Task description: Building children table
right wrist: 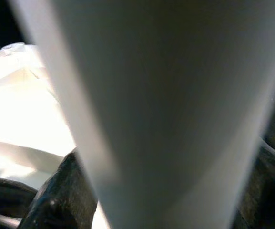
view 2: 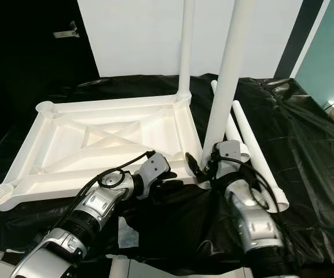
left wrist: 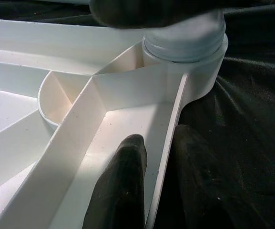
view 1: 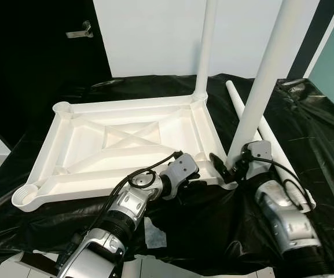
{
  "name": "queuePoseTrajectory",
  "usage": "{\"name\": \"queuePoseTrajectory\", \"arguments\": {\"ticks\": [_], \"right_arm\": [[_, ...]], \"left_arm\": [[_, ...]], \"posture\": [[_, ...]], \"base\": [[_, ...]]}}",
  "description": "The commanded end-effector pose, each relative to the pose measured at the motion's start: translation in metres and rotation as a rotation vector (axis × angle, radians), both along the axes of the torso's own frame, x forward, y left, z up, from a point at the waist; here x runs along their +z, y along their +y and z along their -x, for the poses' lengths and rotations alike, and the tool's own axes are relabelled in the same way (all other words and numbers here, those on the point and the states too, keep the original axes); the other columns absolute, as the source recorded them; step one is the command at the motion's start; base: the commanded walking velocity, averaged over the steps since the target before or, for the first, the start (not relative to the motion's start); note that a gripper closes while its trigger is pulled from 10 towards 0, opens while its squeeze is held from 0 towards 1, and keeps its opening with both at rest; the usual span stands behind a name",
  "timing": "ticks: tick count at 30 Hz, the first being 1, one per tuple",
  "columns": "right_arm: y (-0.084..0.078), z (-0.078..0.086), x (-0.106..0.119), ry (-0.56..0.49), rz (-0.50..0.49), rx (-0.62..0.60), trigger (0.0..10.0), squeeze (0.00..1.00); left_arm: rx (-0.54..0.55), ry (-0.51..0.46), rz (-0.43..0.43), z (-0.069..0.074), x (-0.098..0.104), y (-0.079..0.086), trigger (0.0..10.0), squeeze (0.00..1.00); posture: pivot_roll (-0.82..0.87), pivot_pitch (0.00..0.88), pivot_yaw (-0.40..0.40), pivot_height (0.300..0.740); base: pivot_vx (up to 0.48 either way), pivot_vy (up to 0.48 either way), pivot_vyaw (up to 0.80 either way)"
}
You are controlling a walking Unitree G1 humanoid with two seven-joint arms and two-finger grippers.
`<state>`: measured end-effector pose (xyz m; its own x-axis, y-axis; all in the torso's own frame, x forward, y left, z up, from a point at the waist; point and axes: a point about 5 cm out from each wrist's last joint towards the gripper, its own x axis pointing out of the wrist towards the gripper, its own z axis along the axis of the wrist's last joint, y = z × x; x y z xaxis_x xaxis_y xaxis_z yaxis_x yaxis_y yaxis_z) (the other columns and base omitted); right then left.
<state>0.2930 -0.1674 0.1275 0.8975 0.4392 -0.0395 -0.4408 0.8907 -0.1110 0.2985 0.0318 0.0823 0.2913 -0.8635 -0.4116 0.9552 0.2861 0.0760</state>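
The upturned white table top lies on black sheeting. The left gripper pinches its near rim; the right gripper clasps the second leg upright in the near-right socket. Judged next: twist it home.

The tabletop lies upside down on the sheet-covered bench. One leg stands upright in the tabletop's far right corner socket. A second leg stands in its near right corner socket. Two loose legs lie on the bench just right of the tabletop. A door stands behind the tabletop, to its left.
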Motion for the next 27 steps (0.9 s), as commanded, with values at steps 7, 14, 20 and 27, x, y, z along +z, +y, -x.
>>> {"name": "queuePoseTrajectory", "arguments": {"ticks": [7,14,20,27], "right_arm": [[0.004,0.001,-0.004,0.085,0.033,0.160,10.0,0.00],[-0.001,-0.003,-0.001,0.101,0.101,0.241,0.0,0.00],[0.007,0.001,-0.009,0.122,0.059,0.201,0.0,0.00],[0.025,0.009,-0.022,0.092,-0.040,-0.035,0.0,0.00]], "left_arm": [[-0.033,0.238,-0.132,0.032,-0.053,0.012,10.0,0.00],[-0.024,0.240,-0.127,0.033,-0.053,0.013,10.0,0.00],[-0.019,0.239,-0.125,0.032,-0.053,0.013,10.0,0.00],[-0.016,0.233,-0.120,0.030,-0.051,0.011,10.0,0.00]], "posture": [[-0.04,0.000,-0.024,0.740],[-0.04,0.000,-0.025,0.740],[-0.04,0.000,-0.025,0.740],[-0.03,0.000,-0.025,0.740]], "base": [[0.000,0.000,0.00],[0.000,0.000,0.00],[0.000,0.000,0.00],[0.000,0.000,0.00]]}}
